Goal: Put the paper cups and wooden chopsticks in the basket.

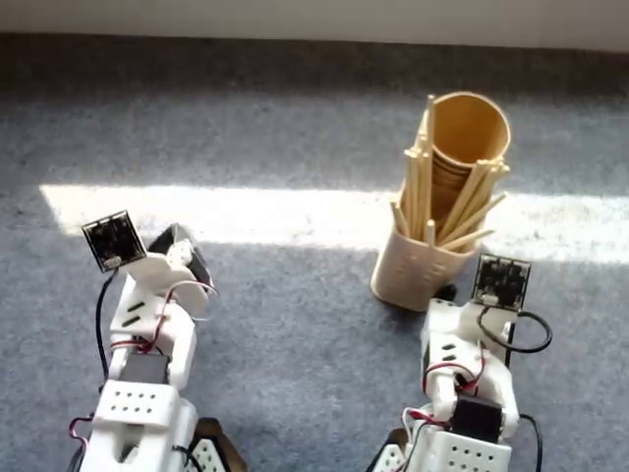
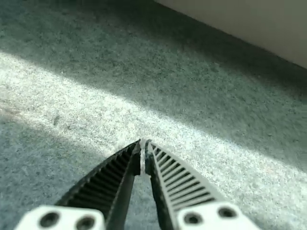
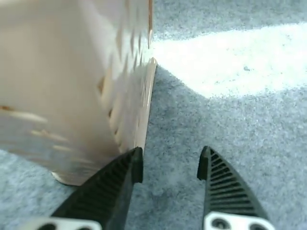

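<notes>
The cream, slotted plastic basket (image 1: 418, 267) stands upright just ahead of the right gripper (image 3: 170, 165), whose jaws are parted and empty, one tip just beside the basket's foot; the stacked tan paper cups (image 1: 474, 133) and the wooden chopsticks (image 1: 421, 187) already stand inside, long axes near upright. The left gripper (image 2: 143, 143), closed on nothing, hangs over the grey carpet (image 1: 295, 374) well apart from the basket, so the right arm is nearer; whether that tip touches the basket's wall I cannot tell

A bright sunlight band (image 1: 246, 216) crosses the otherwise shaded carpet (image 1: 295, 334).
</notes>
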You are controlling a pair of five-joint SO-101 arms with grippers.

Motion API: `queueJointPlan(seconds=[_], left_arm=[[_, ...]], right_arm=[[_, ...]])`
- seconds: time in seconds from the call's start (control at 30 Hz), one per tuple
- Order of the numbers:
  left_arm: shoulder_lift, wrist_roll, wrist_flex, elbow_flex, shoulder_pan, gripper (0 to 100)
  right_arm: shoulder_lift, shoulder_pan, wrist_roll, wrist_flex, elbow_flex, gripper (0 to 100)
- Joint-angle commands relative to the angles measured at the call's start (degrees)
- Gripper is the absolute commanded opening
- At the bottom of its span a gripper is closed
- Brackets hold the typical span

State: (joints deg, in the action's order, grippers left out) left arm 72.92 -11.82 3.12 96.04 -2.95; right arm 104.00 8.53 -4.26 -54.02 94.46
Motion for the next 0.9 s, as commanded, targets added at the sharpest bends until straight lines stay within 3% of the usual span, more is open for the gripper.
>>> queueJointPlan(seconds=[0.0, 0.17, 0.4, 0.73, 0.87], left_arm=[[5.76, 0.35, 7.74, 1.45, 0.75, 5], [10.86, 0.35, 19.87, 1.45, 0.84, 5], [12.79, 0.09, 32.18, 1.45, 0.31, 5], [12.79, 0.09, 45.89, 1.45, 0.48, 5], [12.88, 0.09, 46.33, 1.45, 0.48, 5]], right_arm=[[0.22, -1.98, 0.62, 1.45, 4.09, 19.8], [-0.13, -1.19, 0.26, 0.66, 9.1, 19.8], [0.13, 8.84, 0.26, -6.29, 9.45, 19.8], [0.13, 25.45, 0.26, -14.11, 9.45, 19.8], [0.13, 28.53, 0.26, -14.73, 9.45, 19.8]])
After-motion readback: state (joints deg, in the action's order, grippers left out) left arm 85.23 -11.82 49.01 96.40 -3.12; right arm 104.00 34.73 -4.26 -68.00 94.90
